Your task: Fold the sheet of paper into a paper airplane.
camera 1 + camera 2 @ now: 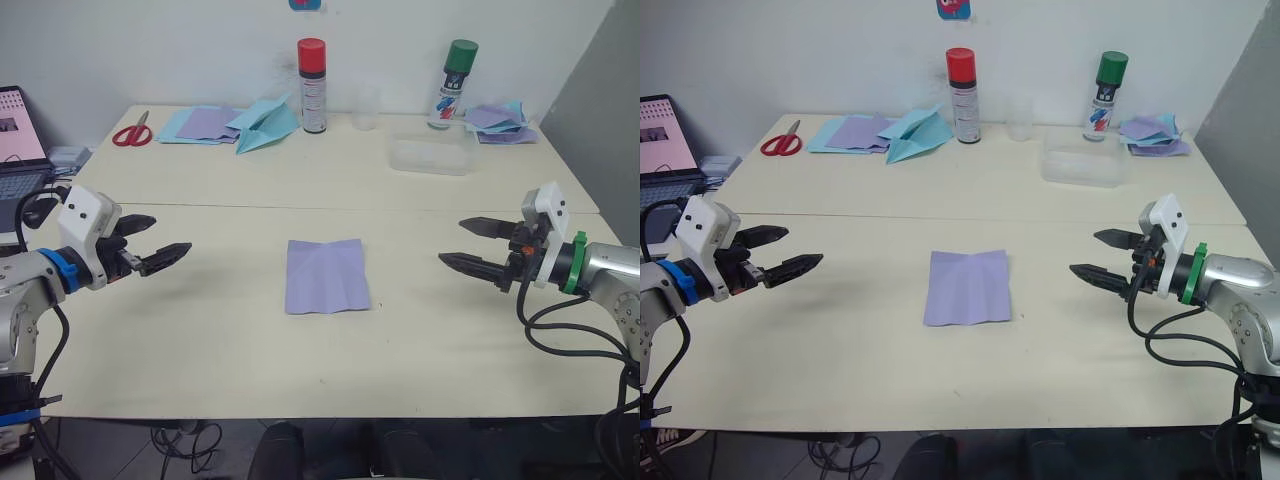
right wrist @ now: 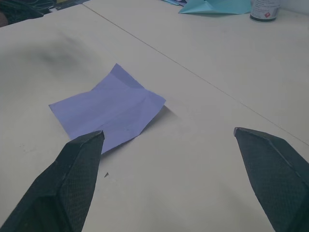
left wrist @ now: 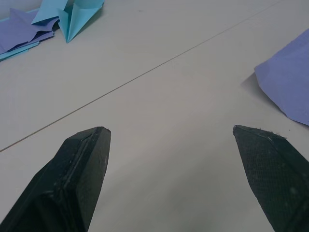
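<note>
a: how far along are we?

b: hardly begun, we'd judge. the sheet of paper (image 1: 327, 276) lies open and nearly flat on the table (image 1: 200, 340), creased but with no flap turned over; every fold is left to do.

a: and our claws?

b: the left gripper (image 1: 148, 243) is spread wide and empty, out at nine o'clock from the sheet, well apart. the right gripper (image 1: 472, 244) is equally wide, empty, at three o'clock, also well apart. neither touches the paper.

a: so the sheet sits between us?

b: yes, between both, near the table's middle.
</note>
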You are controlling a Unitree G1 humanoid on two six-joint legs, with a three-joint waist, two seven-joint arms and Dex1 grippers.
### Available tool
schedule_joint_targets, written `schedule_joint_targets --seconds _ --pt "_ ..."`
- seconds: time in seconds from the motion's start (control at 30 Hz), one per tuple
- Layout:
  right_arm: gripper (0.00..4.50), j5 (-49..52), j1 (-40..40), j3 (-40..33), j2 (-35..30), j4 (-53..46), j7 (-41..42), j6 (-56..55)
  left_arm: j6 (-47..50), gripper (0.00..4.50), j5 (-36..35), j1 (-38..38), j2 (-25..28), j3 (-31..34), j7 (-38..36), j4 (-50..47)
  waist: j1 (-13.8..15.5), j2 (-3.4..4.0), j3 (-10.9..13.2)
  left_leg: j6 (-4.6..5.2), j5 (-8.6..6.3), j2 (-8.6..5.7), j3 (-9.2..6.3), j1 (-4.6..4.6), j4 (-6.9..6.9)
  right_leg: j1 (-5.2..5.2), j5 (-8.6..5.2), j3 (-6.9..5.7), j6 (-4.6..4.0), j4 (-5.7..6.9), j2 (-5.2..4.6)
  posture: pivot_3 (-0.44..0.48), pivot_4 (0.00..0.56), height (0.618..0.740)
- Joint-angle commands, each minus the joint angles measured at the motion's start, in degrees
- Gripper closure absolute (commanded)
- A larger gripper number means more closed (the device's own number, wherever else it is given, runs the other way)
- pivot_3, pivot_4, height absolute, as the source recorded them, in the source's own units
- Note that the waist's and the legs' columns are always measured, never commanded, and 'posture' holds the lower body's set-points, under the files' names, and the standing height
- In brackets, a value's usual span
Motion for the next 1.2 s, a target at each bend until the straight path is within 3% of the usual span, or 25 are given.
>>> schedule_joint_targets --seconds 0.03,0.5,0.8,0.93,1.03,1.2 --pt "0.00 -1.21 0.62 -0.49 0.52 0.81 -0.65 -2.24 -2.44 0.05 1.17 0.31 -0.09 1.42 1.40 -0.56 0.00 0.00 0.00 0.00 0.00 0.00 0.00 0.00 0.00 0.00 0.00 0.00 0.00 0.00 0.00 0.000 0.150 0.740" --pt "0.00 -2.74 -0.04 1.39 1.17 2.65 -1.10 -2.26 3.36 0.05 -3.33 0.11 -4.62 0.39 4.25 -7.64 -0.01 0.00 0.00 0.00 0.00 -0.01 0.00 0.00 0.02 0.01 0.05 0.01 -0.08 0.01 0.00 0.000 0.150 0.740" --pt "0.00 -6.34 -1.75 6.17 5.17 4.49 -2.18 -4.77 4.82 0.05 -3.07 -4.17 -13.99 -8.86 7.49 -12.89 0.05 -0.01 0.00 0.00 0.00 -0.06 0.00 0.00 0.08 0.06 0.07 0.00 -0.08 0.03 0.03 0.000 0.150 0.740" --pt "0.00 -9.41 -2.95 8.36 7.58 7.03 -3.07 -7.45 3.15 0.95 0.05 -4.92 -18.35 -14.73 9.40 -13.60 0.05 -0.01 -0.01 0.00 0.00 -0.06 -0.03 0.00 0.07 0.06 0.13 0.04 -0.16 0.02 0.05 0.000 0.150 0.740" --pt "0.00 -12.49 -3.98 9.95 10.50 10.57 -5.68 -9.96 0.62 1.93 4.46 -6.48 -23.40 -21.07 11.78 -10.17 0.09 -0.02 -0.01 0.00 0.00 -0.09 -0.01 0.00 0.07 0.06 0.16 0.02 -0.21 0.02 0.11 0.000 0.150 0.740" --pt "0.00 -15.97 -5.23 12.62 14.48 12.62 -7.86 -12.20 -2.75 3.61 10.02 -7.76 -29.05 -26.02 15.48 -3.14 0.04 -0.01 -0.02 0.00 0.01 -0.11 -0.02 0.00 0.08 0.06 0.18 0.07 -0.23 0.03 0.30 0.000 0.150 0.740"
